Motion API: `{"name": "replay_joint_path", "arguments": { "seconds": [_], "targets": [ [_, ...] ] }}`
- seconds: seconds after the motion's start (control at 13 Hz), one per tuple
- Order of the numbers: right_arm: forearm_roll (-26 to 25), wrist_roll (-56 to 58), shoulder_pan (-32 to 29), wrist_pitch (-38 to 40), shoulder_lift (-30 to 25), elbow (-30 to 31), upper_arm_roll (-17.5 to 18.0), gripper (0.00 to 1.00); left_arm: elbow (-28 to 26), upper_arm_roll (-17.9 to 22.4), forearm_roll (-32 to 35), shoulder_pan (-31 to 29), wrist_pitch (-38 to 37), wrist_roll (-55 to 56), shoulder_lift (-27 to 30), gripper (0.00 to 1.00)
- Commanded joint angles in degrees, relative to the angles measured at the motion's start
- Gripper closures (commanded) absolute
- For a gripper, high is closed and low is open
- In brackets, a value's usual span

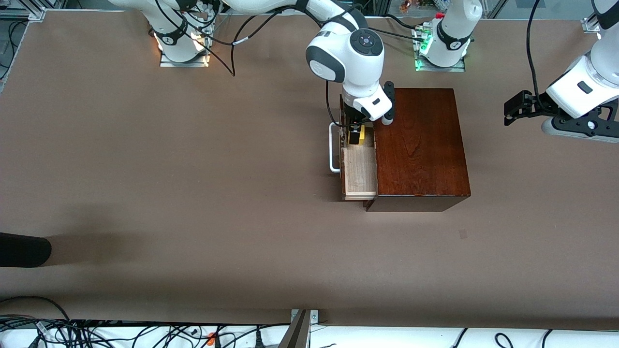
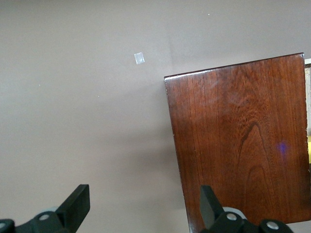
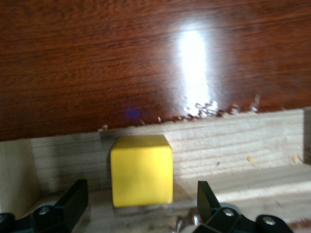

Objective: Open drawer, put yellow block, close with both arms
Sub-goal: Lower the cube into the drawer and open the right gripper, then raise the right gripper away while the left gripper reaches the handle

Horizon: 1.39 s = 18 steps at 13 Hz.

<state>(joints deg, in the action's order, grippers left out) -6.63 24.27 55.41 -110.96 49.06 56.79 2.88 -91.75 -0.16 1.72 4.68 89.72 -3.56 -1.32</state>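
Brown matte table (image 1: pixel 193 193), long edge nearest the front camera bare apart from a dark rounded object (image 1: pixel 22 250) at the right arm's end, its nature not clear.

Item 1. Drawer (image 1: pixel 360 171): pale light-wood tray pulled part way out of a dark reddish-brown polished wooden box (image 1: pixel 420 145) near the middle of the table, white U-shaped handle (image 1: pixel 332 147) on its front, facing the right arm's end. The tray corner nearest the front camera is unoccupied.

Item 2. Yellow block (image 3: pixel 141 170): small bright cube, plain faces, clean edges, resting upright on the drawer floor in the half of the tray nearest the robots' bases, a little clear of the box's edge.

Item 3. Right gripper (image 3: pixel 141 206): lowered into the drawer over the block, fingers (image 3: pixel 75 196) spread to either side of the cube with clear gaps, not pinching it.

Item 4. Left gripper (image 2: pixel 141 206): claw spread, holding nothing, waiting in the air at the left arm's end of the table, beside the box.

Step judged in hand: release of the block into the drawer, apparently complete. Next move probably calls for lifting the right gripper straight up, clear of the cube and tray walls, then bringing both arms to bear on the drawer front to shut it.
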Motion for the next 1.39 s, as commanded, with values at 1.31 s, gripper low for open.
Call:
{"name": "replay_joint_path", "arguments": {
  "seconds": [1.31],
  "targets": [
    [8.11,-4.31,-22.52,22.82,-40.77,16.46,-18.96,0.00,0.43,-24.43,-3.74,1.73,-1.41,-21.66,-6.05,0.00]
  ]
}}
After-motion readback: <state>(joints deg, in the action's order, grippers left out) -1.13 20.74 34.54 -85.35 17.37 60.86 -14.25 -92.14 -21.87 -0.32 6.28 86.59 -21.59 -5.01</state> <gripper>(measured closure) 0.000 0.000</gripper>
